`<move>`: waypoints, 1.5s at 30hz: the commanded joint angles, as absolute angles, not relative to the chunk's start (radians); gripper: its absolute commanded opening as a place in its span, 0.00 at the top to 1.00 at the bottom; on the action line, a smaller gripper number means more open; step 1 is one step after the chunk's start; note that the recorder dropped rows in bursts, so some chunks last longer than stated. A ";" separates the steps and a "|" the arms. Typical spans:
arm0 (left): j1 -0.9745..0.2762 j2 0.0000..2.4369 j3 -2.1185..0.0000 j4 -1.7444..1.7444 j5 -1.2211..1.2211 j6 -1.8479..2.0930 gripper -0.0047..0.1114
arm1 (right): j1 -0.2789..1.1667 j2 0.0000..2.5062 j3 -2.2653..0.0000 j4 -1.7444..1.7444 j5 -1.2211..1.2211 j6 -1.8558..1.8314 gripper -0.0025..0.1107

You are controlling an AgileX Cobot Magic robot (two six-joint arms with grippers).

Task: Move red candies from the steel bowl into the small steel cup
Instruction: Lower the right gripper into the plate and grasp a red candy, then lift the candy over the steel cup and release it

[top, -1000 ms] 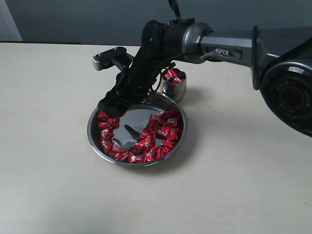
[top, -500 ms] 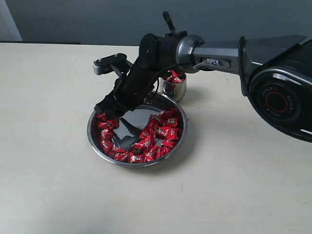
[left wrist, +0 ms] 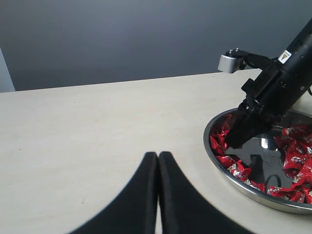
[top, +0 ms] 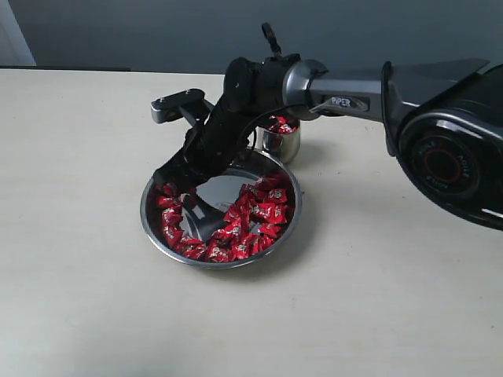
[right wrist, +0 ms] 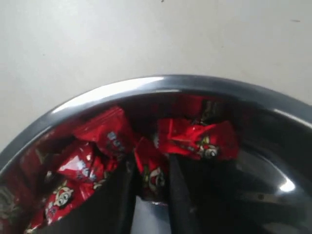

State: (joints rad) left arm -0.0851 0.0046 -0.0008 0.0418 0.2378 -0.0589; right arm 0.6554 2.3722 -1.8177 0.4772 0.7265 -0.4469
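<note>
One red candy (right wrist: 152, 178) is pinched between the narrowed fingers of the right end effector (top: 171, 185), which angles steeply down into the steel bowl (top: 221, 265). Other red candies (top: 263, 212) lie around it. The small steel cup (top: 281, 144) stands behind its wrist. The arm (top: 346, 82) is labelled "PIPER". The left end effector (left wrist: 158, 156) is closed and empty over the worktop (left wrist: 73, 136).

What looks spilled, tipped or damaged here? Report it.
Nothing stands out. The shiny red wrapped candies lie only inside the wide shallow steel bowl and the small round steel cup, both upright on the pale table.
</note>
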 commanded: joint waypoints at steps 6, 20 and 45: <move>-0.092 0.000 0.000 0.043 0.232 -0.061 0.96 | 0.639 2.188 -1.821 0.254 0.755 -0.401 0.95; -0.092 0.000 0.000 0.043 0.232 -0.061 0.96 | 0.441 2.122 -1.819 0.139 0.844 -0.231 0.95; -0.092 0.000 0.000 0.043 0.232 -0.061 0.96 | 0.430 2.122 -1.819 0.222 0.878 -0.234 0.64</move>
